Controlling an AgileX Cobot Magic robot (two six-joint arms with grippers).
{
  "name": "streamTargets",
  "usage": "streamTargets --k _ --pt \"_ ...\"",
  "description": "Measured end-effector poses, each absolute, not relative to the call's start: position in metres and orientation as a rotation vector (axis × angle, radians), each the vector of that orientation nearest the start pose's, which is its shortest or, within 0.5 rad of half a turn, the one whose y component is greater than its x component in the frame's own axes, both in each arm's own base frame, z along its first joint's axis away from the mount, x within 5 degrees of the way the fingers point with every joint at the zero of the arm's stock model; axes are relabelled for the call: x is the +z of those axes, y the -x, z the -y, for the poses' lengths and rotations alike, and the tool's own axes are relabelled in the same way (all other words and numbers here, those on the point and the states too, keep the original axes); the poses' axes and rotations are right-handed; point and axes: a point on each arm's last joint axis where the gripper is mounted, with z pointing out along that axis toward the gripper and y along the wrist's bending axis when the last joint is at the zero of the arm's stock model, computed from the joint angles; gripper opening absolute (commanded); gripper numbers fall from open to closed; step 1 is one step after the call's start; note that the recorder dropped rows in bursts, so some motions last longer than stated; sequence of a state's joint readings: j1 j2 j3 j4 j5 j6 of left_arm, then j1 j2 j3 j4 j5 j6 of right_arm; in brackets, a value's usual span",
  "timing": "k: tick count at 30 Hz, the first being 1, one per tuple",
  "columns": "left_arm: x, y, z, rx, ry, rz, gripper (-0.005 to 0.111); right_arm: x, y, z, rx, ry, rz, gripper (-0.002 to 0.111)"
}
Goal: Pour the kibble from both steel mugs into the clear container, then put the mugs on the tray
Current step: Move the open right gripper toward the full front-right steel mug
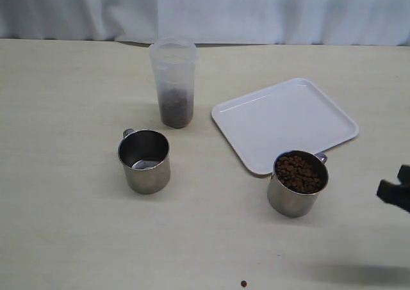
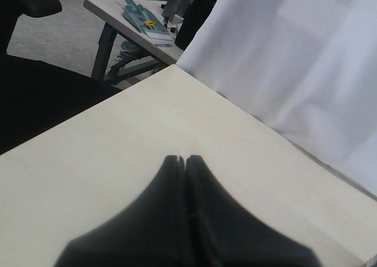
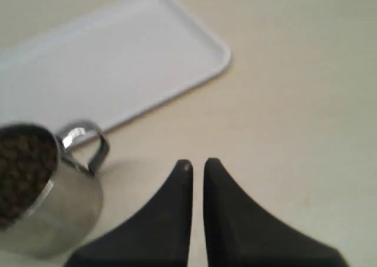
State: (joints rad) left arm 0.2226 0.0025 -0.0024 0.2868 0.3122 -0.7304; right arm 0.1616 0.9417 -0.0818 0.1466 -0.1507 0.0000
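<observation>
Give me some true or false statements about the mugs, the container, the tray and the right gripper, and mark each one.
The left mug is empty. True.
The right mug stands on the tray. False: it stands on the table, just off the tray's edge, full of kibble.
The clear container holds nothing. False: it has kibble in its bottom.
The right gripper is clamped on the right mug's handle. False: it is shut on nothing, apart from the handle.
Nothing lies on the tray. True.
</observation>
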Motion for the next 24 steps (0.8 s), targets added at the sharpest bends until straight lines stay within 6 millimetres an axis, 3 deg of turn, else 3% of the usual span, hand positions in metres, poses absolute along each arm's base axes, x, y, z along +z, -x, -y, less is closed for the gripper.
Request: streamTargets --k 4,9,12,24 --pt "0.187 -0.051 -0.02 -0.091 0.653 -1.66 0.0 0.125 -0.14 -0.024 0.097 0.155 -2.438 0.005" --pt "0.187 -0.051 -0.02 -0.091 0.653 -1.66 0.0 0.111 -0.137 -0.048 0.251 0.516 -2.276 0.005" --pt "0.187 -0.051 -0.02 -0.091 0.653 -1.66 0.0 0.109 -0.136 -0.056 0.321 0.632 -2.214 0.005" --pt "0.187 -0.051 -0.02 -0.091 0.653 -1.66 0.0 0.093 -0.133 -0.07 0.481 0.819 -2.165 0.005"
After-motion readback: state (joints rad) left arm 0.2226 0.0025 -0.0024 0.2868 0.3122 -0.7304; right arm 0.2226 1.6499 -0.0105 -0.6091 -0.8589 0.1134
